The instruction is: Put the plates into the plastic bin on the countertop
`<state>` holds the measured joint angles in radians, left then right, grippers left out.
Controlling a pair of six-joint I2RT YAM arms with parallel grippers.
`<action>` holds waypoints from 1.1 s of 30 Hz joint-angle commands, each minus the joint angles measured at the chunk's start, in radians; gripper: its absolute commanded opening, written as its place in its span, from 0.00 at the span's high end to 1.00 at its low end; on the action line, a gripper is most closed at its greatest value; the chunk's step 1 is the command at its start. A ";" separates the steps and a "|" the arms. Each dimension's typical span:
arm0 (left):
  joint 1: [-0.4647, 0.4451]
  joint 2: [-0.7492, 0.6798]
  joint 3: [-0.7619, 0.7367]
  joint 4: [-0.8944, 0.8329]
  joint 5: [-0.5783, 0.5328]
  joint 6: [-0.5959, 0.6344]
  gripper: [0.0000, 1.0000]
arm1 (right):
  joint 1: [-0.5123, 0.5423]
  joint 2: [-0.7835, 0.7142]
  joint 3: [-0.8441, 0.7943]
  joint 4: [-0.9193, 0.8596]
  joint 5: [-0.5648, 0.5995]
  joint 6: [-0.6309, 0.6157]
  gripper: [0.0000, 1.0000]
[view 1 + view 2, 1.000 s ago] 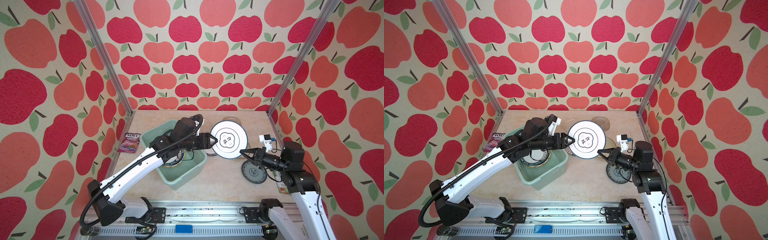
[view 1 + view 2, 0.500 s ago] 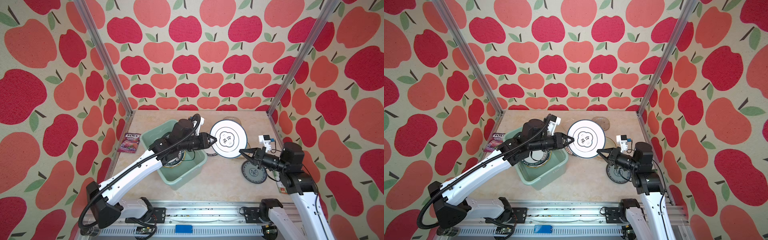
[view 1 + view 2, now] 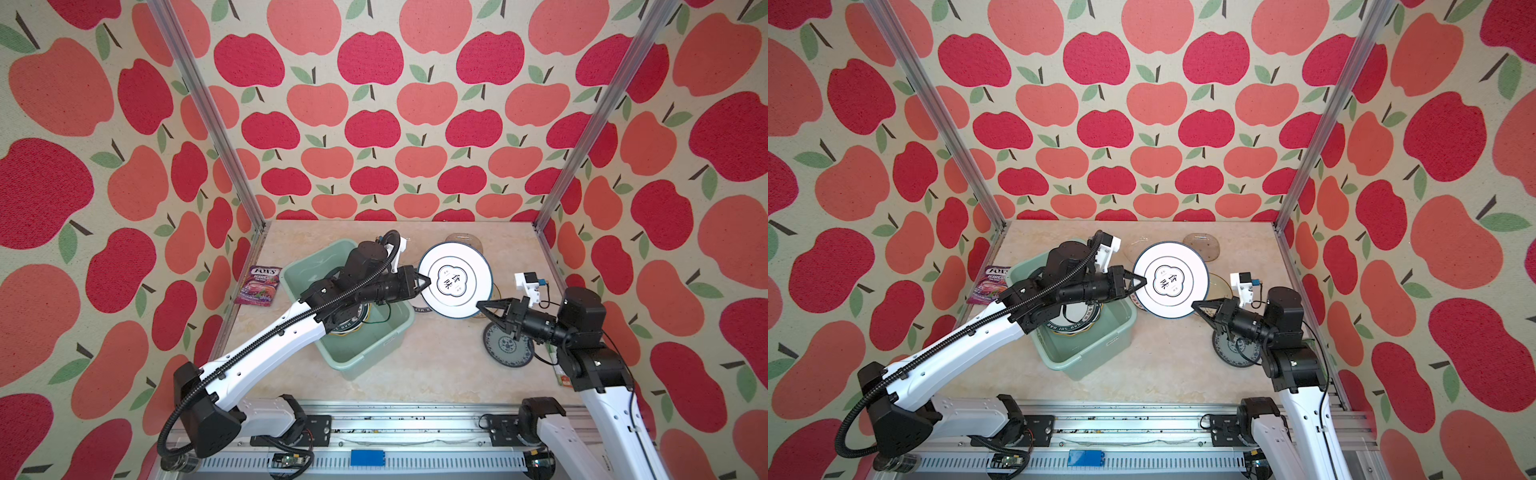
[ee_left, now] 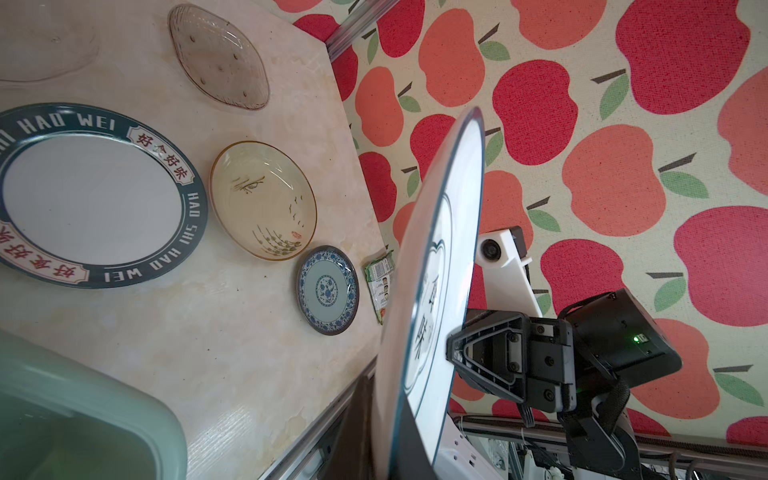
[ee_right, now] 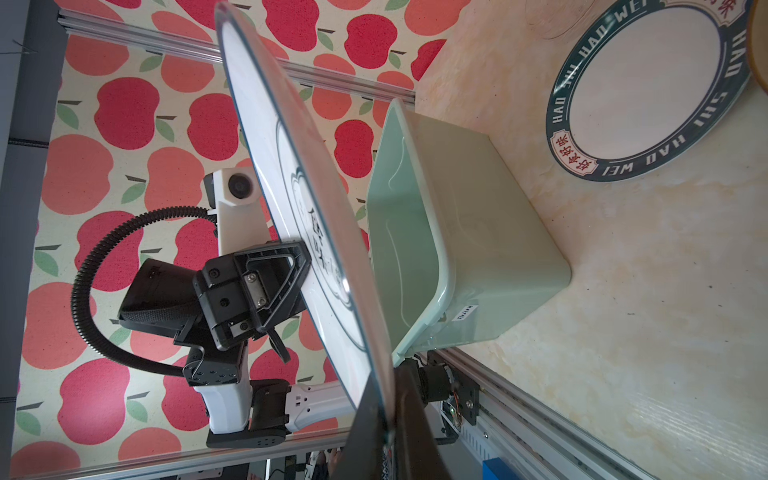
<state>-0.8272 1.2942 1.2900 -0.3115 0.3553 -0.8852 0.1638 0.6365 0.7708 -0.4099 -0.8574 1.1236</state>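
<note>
In both top views the white ringed plate (image 3: 455,286) is up in the air above the countertop (image 3: 436,370), just right of the plastic bin (image 3: 374,353). The left gripper (image 3: 424,281) pinches its left rim, and the right gripper (image 3: 482,306) pinches its lower right rim. The bin stands in the left half of the countertop. A second plate (image 3: 345,329) with letters on its rim lies inside it, partly under the left arm. A blue-patterned plate (image 3: 505,352) lies near the right edge, a purple candy packet (image 3: 260,286) at the left edge and a glass plate (image 3: 1201,246) near the back edge.

In the left wrist view the white ringed plate (image 4: 436,249) shows almost edge-on, with the right gripper (image 4: 453,357) pressed onto its far rim. On the countertop lie a lettered plate (image 4: 91,199), a cream plate (image 4: 264,199), the blue-patterned plate (image 4: 328,291) and a green packet (image 4: 380,286) at the edge.

In the right wrist view the left gripper (image 5: 307,266) is clamped on the plate's far rim, with the bin (image 5: 498,249) close behind.
</note>
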 commanded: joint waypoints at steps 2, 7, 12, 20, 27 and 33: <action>0.003 -0.044 0.000 0.015 0.012 -0.004 1.00 | 0.007 0.003 0.015 0.049 -0.015 -0.029 0.75; 0.018 -0.059 0.052 -0.105 0.078 0.038 1.00 | 0.007 0.045 0.066 0.024 -0.059 -0.171 0.57; 0.019 -0.088 0.083 -0.232 0.117 0.076 1.00 | 0.007 0.111 0.129 -0.050 -0.098 -0.326 0.54; 0.019 -0.153 0.028 -0.219 0.105 0.039 1.00 | 0.026 0.144 0.124 0.073 -0.172 -0.260 0.76; 0.018 -0.128 0.031 -0.187 0.137 0.022 1.00 | 0.071 0.132 0.095 0.169 -0.184 -0.177 0.86; 0.019 -0.143 0.025 -0.180 0.098 0.003 0.92 | 0.079 0.137 0.108 0.152 -0.145 -0.165 1.00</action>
<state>-0.8104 1.1614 1.3197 -0.5411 0.4599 -0.8734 0.2340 0.7826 0.8700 -0.2951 -0.9852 0.9092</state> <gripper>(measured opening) 0.086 0.086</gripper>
